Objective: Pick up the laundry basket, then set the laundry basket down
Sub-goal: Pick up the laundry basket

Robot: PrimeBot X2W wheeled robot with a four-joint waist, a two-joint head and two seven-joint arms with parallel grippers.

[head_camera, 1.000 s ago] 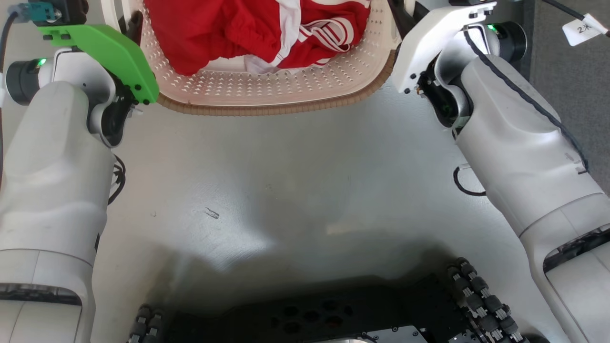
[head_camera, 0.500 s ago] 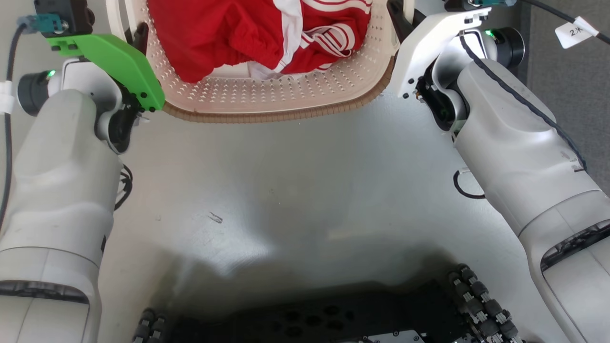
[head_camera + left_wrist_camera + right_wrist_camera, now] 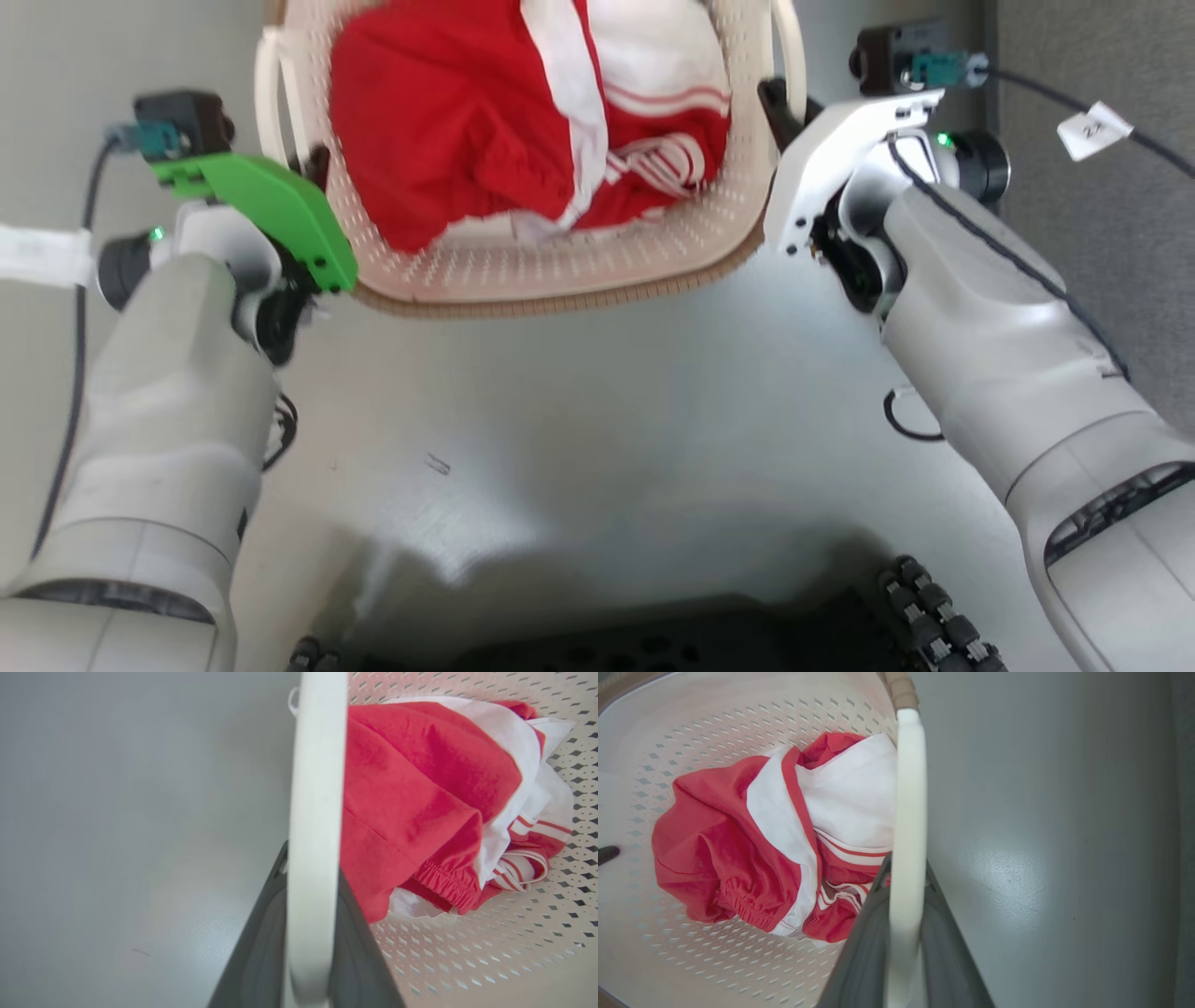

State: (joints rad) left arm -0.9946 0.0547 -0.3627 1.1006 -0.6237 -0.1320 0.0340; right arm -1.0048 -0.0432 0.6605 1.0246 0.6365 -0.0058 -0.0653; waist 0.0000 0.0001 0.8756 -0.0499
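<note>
The laundry basket (image 3: pixel 560 271) is cream-white and perforated, with a brown woven-look rim, and sits at the top middle of the head view. It holds red and white clothes (image 3: pixel 523 121). My left gripper (image 3: pixel 316 168) is shut on the basket's left loop handle (image 3: pixel 271 112). In the left wrist view that white handle (image 3: pixel 313 812) runs up between the dark fingers (image 3: pixel 261 952). My right gripper (image 3: pixel 773 103) is shut on the right loop handle (image 3: pixel 794 47). The right wrist view shows the handle (image 3: pixel 908 812) clamped between the fingers (image 3: pixel 864 961).
Smooth grey floor (image 3: pixel 597 420) lies under the basket and both arms. My dark base with its roller wheels (image 3: pixel 934 607) is at the bottom edge. A grey fabric sofa (image 3: pixel 1102 56) runs along the right, crossed by a tagged cable (image 3: pixel 1088 131).
The whole head picture has shifted down, so the camera has moved and more of the basket shows. Both grippers hold the handles as before.
</note>
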